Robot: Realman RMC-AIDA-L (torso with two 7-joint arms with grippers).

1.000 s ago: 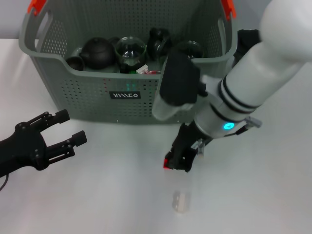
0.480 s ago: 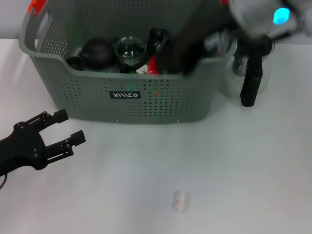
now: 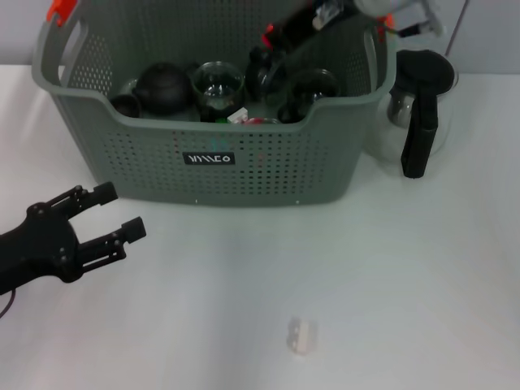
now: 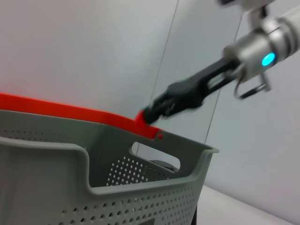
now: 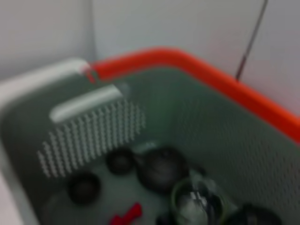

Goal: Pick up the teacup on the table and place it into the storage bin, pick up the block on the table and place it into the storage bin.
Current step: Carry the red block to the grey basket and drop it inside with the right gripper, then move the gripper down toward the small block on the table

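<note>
The grey perforated storage bin (image 3: pixel 268 166) with orange handle clips stands at the back of the table. My right gripper (image 3: pixel 276 34) hovers above the bin's far side, shut on a small red block (image 3: pixel 267 32). The left wrist view shows the same gripper (image 4: pixel 151 112) over the orange rim with the red block (image 4: pixel 142 117) at its tip. Several dark teacups (image 3: pixel 126 104) lie inside the bin beside a black teapot (image 3: pixel 162 85). I cannot tell which is the task's teacup. My left gripper (image 3: pixel 110 213) is open, low over the table at the near left.
A glass jug with a black handle (image 3: pixel 418 110) stands right of the bin. A small pale object (image 3: pixel 301 335) lies on the table near the front. In the bin are also a glass cup (image 3: pixel 218 81) and a red-and-white piece (image 3: pixel 241 118).
The right arm lifted the red block from the table in front of the bin and carried it up over the bin. The left arm stayed put.
</note>
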